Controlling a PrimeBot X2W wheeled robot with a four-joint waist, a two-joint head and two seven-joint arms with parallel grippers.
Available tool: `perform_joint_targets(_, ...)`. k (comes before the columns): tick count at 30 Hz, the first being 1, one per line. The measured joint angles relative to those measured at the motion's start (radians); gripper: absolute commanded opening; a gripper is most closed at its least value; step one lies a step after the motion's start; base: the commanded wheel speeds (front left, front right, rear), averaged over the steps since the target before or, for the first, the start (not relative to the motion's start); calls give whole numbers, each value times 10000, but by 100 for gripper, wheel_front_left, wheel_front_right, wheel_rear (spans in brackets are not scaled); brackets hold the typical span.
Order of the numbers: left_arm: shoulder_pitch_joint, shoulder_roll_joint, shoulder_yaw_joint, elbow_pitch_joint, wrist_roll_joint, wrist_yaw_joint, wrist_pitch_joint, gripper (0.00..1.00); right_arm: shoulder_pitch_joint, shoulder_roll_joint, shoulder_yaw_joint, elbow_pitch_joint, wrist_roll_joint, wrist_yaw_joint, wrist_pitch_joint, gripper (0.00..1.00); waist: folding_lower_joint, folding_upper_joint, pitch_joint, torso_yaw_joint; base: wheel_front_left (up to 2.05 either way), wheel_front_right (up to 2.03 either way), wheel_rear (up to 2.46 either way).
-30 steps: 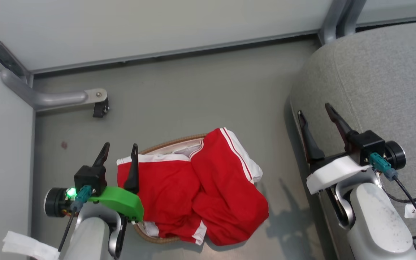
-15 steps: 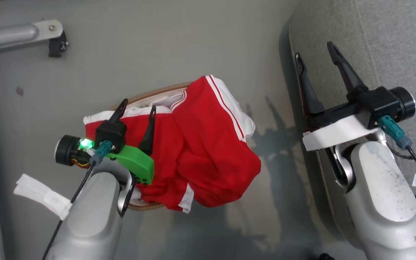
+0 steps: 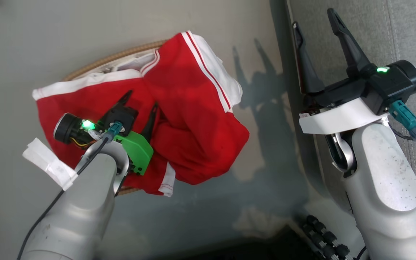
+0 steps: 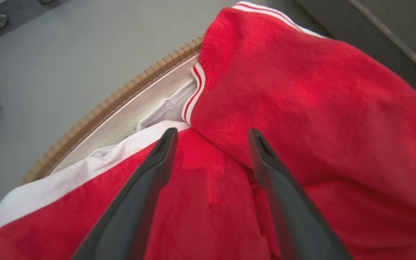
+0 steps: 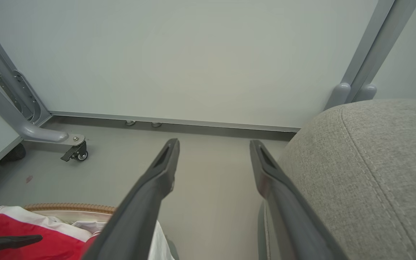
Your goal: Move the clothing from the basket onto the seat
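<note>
Head view: the clothing (image 3: 190,108) lies heaped over the basket (image 3: 114,59) at centre-left of the frame. It hides most of the basket, and only the brown rim arcs out at the heap's upper left. One red lobe spills past the basket's right side onto the floor (image 3: 20,43). The seat (image 3: 403,32) fills the upper right, apart from the garment.

Left gripper (image 3: 143,98): jaws spread wide, nothing held, poised over the red fabric. In the left wrist view its fingers straddle the crease where two red folds meet. Whether they touch the cloth, cannot tell.

Right gripper (image 3: 312,17): jaws wide, empty, at the upper right beside the seat's edge.

Risks, as judged:
- The white liner shows just beyond the left finger, so a pinch there could take liner with garment and lift the basket.
- A shallow pinch may catch only the top fold, and the cloth slips out.
- The draped fabric could snag the rim and drag or tip the light basket.
</note>
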Motion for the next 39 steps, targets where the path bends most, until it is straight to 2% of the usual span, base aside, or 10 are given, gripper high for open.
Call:
perform_joint_targets(14,-1331,230,-1737,2454,-291,0,-4,100,-232,6,4,-155,205,0,2,100,-1,0,1427,-648,0,0,0)
perform_joint_targets(21,-1961,301,-1960,3371,-67,506,-6,100,-291,4,4,-226,288,0,2,100,-1,0,1773,-754,0,0,0)
perform_joint_targets(29,-2340,268,-1996,3703,-142,533,2,100,-440,8,13,-268,364,0,2,100,-1,0,1979,-791,0,0,0)
perform_joint_targets(30,-2347,263,-1990,3728,-180,531,33,94,-446,8,23,-261,382,2,2,100,-1,0,1969,-798,0,0,0)
perform_joint_targets(31,-2347,259,-1996,3753,-199,527,67,36,-446,10,31,-242,391,2,2,100,-1,0,1945,-806,0,0,0)
perform_joint_targets(32,-2347,255,-1981,3760,-219,537,65,0,-447,8,31,-213,395,2,0,100,-1,0,1916,-813,0,0,0)
perform_joint_targets(39,-1958,90,-1622,3714,-769,591,21,0,-401,8,52,65,359,0,2,100,-1,0,1385,-810,0,0,0)
